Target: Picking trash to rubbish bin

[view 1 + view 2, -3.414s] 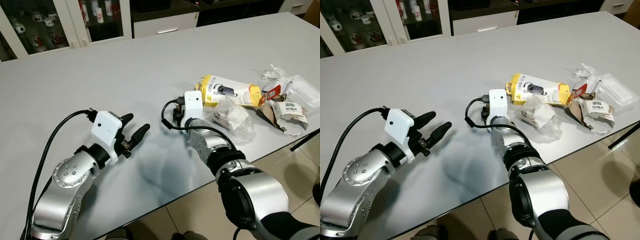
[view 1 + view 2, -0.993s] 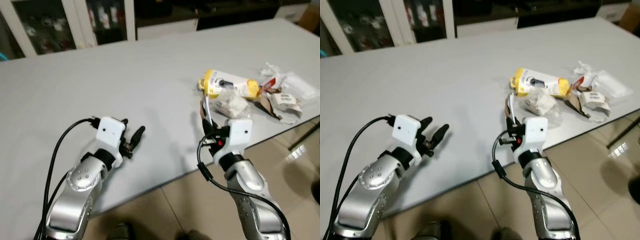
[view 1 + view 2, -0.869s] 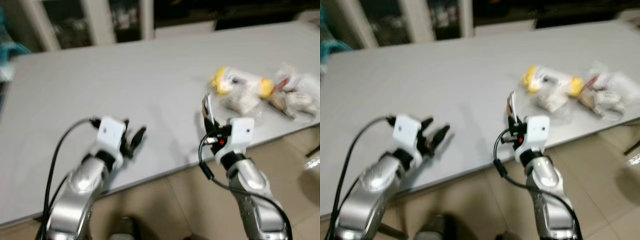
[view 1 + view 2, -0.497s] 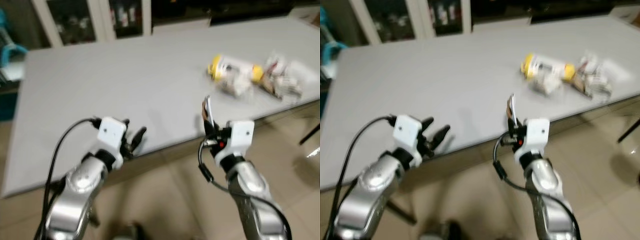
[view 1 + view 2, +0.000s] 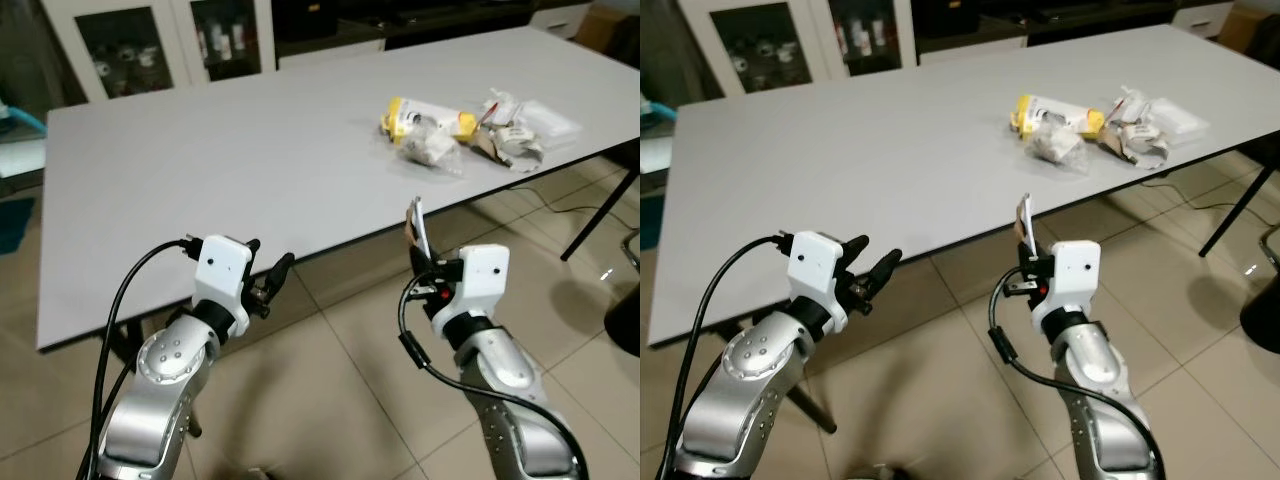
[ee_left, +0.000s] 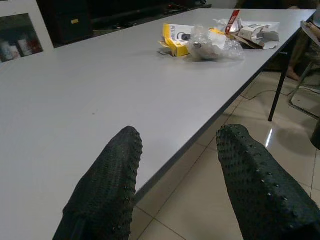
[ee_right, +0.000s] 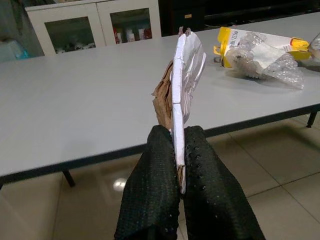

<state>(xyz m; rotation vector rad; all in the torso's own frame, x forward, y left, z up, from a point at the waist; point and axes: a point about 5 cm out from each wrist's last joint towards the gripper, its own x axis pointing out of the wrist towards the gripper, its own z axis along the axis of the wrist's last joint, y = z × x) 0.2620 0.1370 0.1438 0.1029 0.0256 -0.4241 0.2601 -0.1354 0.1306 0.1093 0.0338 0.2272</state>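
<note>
My right gripper is shut on a flat piece of cardboard and foil trash, which stands upright between its fingers over the tiled floor, just off the table's near edge. My left gripper is open and holds nothing, its fingers spread near the table's front edge. Several more trash pieces lie in a pile on the far right of the grey table: a yellow package, crumpled clear plastic and torn paper and cardboard.
Glass-fronted cabinets stand behind the table. A table leg and a dark object are at the right. Beige floor tiles lie below both arms.
The camera has backed away from the table, so floor now lies under both arms. My right gripper left the tabletop and now holds the trash piece upright. The left gripper stays open.
</note>
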